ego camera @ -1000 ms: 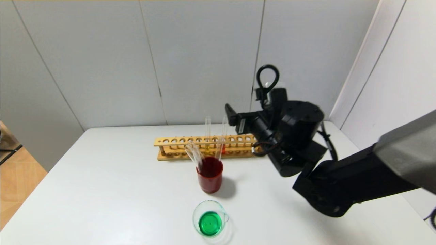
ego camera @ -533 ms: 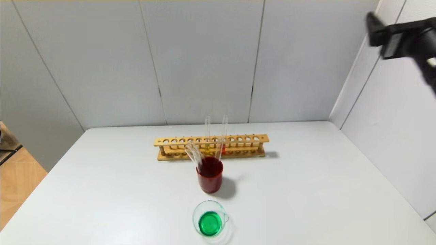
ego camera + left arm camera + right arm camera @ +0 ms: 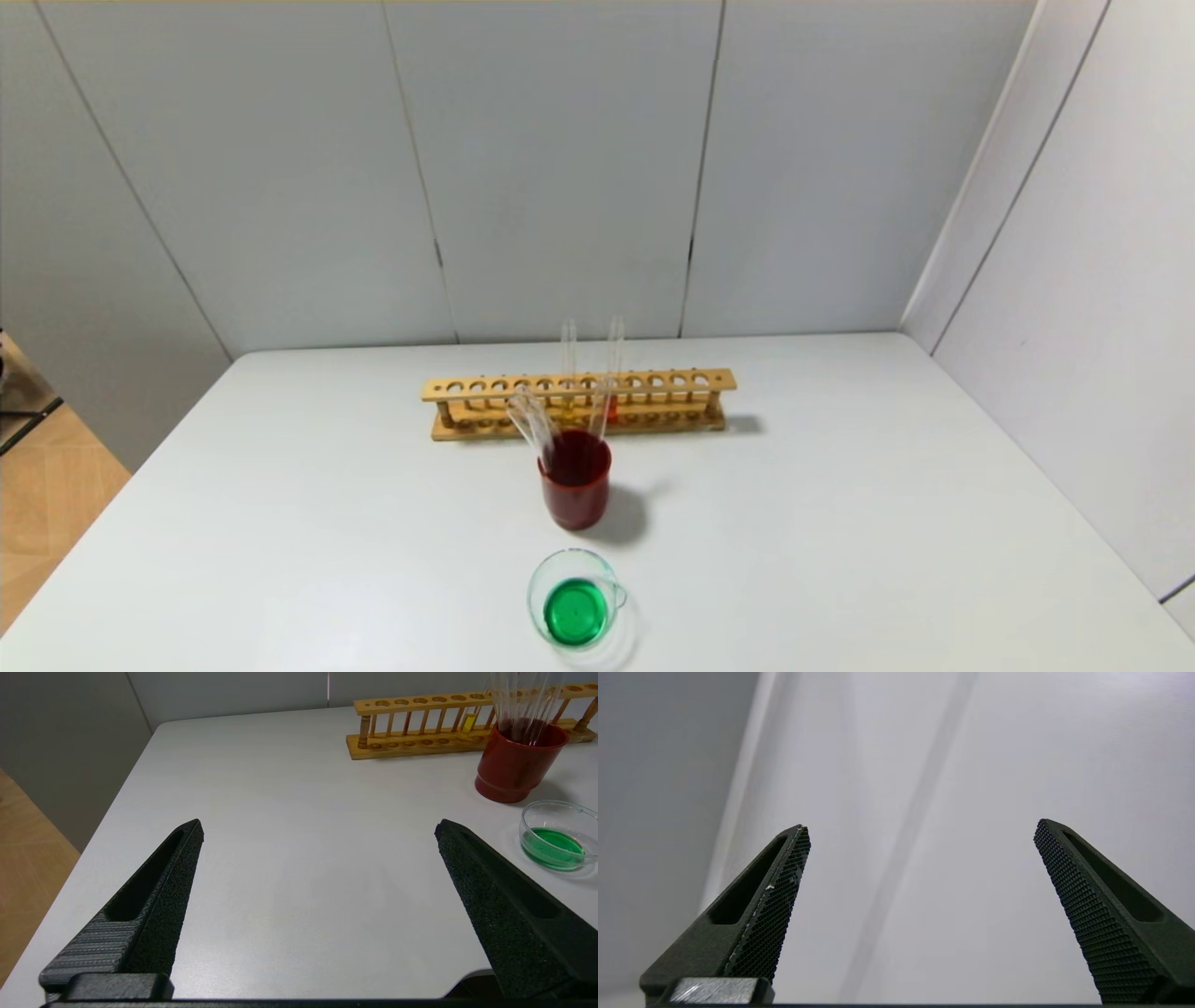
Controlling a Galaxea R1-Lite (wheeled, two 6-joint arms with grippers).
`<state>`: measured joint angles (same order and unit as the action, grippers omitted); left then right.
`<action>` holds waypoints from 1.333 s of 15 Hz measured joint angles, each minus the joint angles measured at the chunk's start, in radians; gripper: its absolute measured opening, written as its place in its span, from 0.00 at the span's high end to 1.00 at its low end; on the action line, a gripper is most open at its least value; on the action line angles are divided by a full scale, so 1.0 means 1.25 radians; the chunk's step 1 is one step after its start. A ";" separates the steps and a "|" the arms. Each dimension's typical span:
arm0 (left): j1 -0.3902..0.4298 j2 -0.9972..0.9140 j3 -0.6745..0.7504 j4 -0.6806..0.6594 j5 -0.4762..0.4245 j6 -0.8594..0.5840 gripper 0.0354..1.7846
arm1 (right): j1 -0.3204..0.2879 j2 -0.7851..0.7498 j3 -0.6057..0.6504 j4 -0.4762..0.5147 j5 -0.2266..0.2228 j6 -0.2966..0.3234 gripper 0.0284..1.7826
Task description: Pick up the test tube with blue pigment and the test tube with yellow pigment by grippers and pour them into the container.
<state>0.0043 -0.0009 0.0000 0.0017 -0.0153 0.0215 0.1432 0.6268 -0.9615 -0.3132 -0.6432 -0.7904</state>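
The container (image 3: 577, 598), a low clear glass beaker, stands near the table's front edge with green liquid in it; it also shows in the left wrist view (image 3: 556, 833). A test tube with yellow pigment (image 3: 569, 355) stands upright in the wooden rack (image 3: 485, 385); its yellow tip (image 3: 468, 721) shows between the rack's posts. No tube with blue pigment shows. My left gripper (image 3: 320, 823) is open over bare table, well to the left of the container. My right gripper (image 3: 920, 826) is open, empty and faces a blank wall. Neither arm appears in the head view.
A dark red cup (image 3: 576, 490) stands between rack and container, with several clear tubes (image 3: 529, 425) leaning in it. A tube with red-orange liquid (image 3: 611, 409) is at the rack. White walls close the table's far and right sides.
My right arm, which was beside the rack's right end a second ago, has swung up and to the right and left the head view. Rack, cup and container have not moved.
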 joint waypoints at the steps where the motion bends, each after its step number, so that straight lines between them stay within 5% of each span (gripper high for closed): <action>1: 0.000 0.000 0.000 0.000 0.000 0.000 0.02 | -0.028 -0.062 -0.017 0.095 -0.007 0.000 0.02; 4: 0.000 0.000 0.000 0.000 0.000 0.000 0.02 | -0.103 -0.214 -0.002 0.327 -0.012 0.091 0.02; 7: 0.000 0.000 0.000 0.000 0.000 0.000 0.02 | -0.132 -0.287 0.157 0.369 0.011 0.314 0.02; 10: 0.000 0.000 0.000 0.000 0.000 0.000 0.02 | -0.134 -0.334 0.355 0.344 0.134 0.590 0.02; 12: 0.000 0.000 0.000 0.000 0.000 0.000 0.02 | -0.128 -0.394 0.437 0.335 0.234 0.715 0.02; 14: 0.000 0.000 0.000 0.000 0.000 0.000 0.02 | -0.124 -0.455 0.500 0.329 0.315 0.762 0.02; 17: 0.000 0.000 0.000 0.000 0.000 0.000 0.02 | -0.121 -0.491 0.648 0.309 0.372 0.766 0.02; 20: 0.000 0.000 0.000 0.000 0.000 0.000 0.02 | -0.119 -0.500 0.726 0.273 0.527 0.716 0.02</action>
<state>0.0043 -0.0009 0.0000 0.0017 -0.0157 0.0215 -0.0053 0.0017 -0.0538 0.0279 0.0157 0.1049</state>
